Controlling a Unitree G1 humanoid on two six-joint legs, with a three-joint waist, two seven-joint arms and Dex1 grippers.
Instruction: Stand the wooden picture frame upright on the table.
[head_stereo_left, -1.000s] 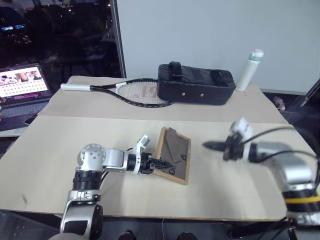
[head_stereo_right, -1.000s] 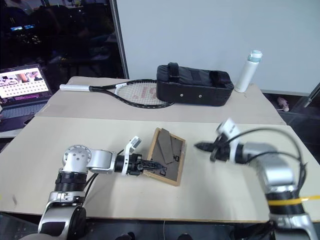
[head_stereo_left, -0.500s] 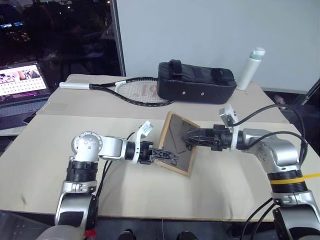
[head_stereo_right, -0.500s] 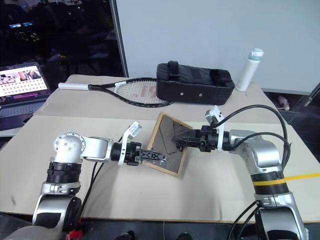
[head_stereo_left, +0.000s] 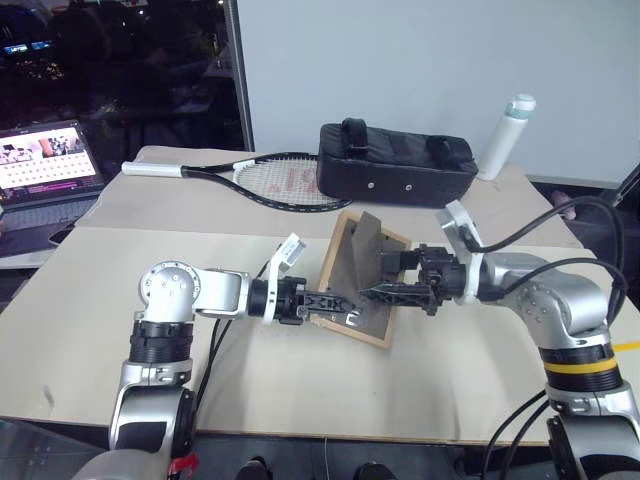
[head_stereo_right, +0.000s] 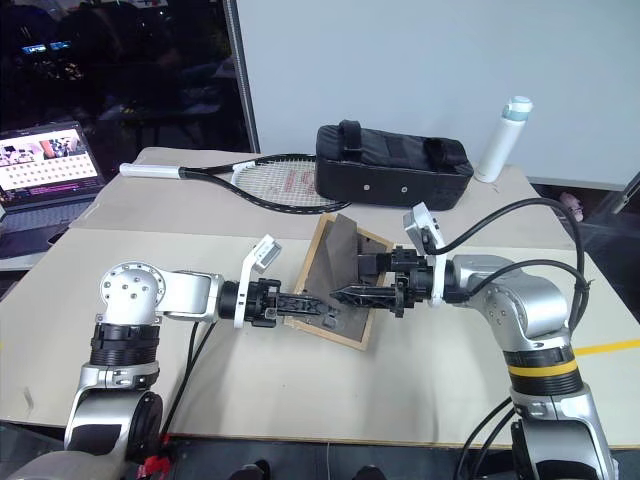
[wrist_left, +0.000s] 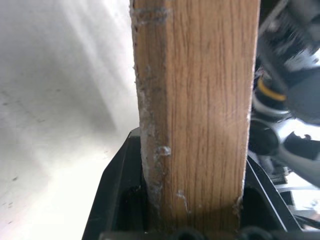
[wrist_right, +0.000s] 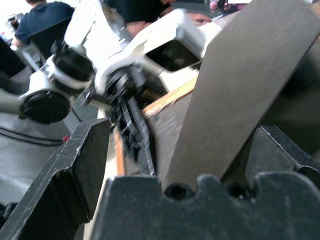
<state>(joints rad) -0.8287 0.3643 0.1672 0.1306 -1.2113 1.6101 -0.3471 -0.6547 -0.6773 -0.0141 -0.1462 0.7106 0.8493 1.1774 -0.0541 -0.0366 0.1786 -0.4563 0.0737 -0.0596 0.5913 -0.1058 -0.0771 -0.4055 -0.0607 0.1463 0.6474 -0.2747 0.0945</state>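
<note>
The wooden picture frame (head_stereo_left: 347, 268) is tilted up off the table (head_stereo_left: 90, 290) with its dark back panel showing. My left gripper (head_stereo_left: 338, 306) is shut on the frame's lower wooden edge; in the left wrist view that light-wood edge (wrist_left: 200, 100) sits between the black fingers (wrist_left: 112, 200). The grey easel leg (head_stereo_left: 368, 235) stands swung out from the back. My right gripper (head_stereo_left: 375, 278) is open at the frame's back. In the right wrist view the leg (wrist_right: 240, 85) lies between its spread fingers (wrist_right: 75, 170).
A black bag (head_stereo_left: 395, 165), a tennis racket (head_stereo_left: 270, 183) and a white bottle (head_stereo_left: 505, 135) lie on the far board. A laptop (head_stereo_left: 45, 165) stands off the table's far left. Cables hang from the right arm.
My right gripper moved left to the frame's back and opened. The left gripper lifted the frame to a steeper tilt. The easel leg now stands out from the back.
</note>
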